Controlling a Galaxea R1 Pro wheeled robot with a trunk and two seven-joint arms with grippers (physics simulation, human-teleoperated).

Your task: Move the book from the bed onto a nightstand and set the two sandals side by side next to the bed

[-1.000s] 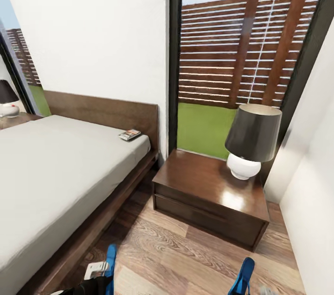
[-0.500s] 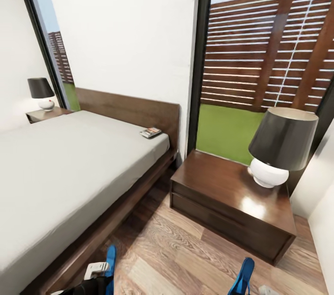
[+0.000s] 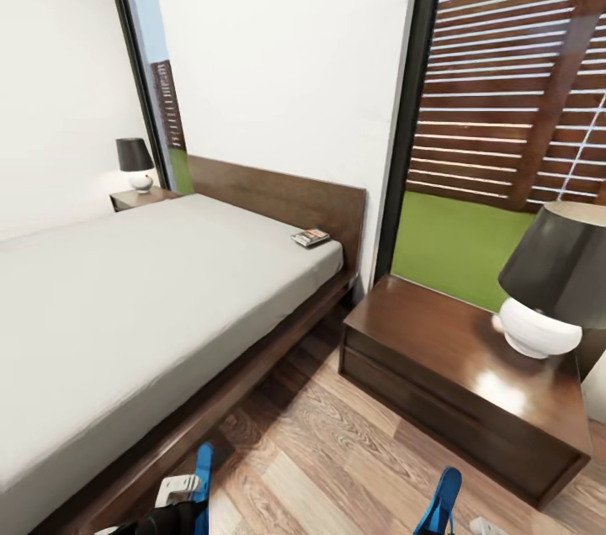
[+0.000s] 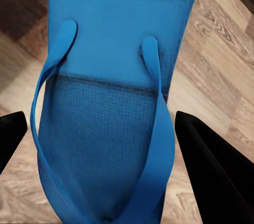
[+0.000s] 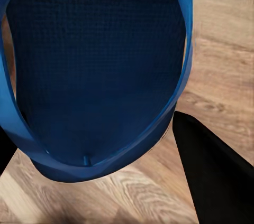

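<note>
You face the bed [image 3: 126, 299], with the nightstand [image 3: 454, 367] just beside it and bare floor [image 3: 337, 442] between. The book [image 3: 310, 237] lies on the mattress near the headboard. Each gripper is closed on a sandal: left sandal [image 4: 106, 108] between the left fingers [image 4: 211, 171], right sandal [image 5: 100, 71] beside the right finger [image 5: 217, 176]. Lower both soles flat onto that floor strip, toes aligned, edges near each other, before releasing.
</note>
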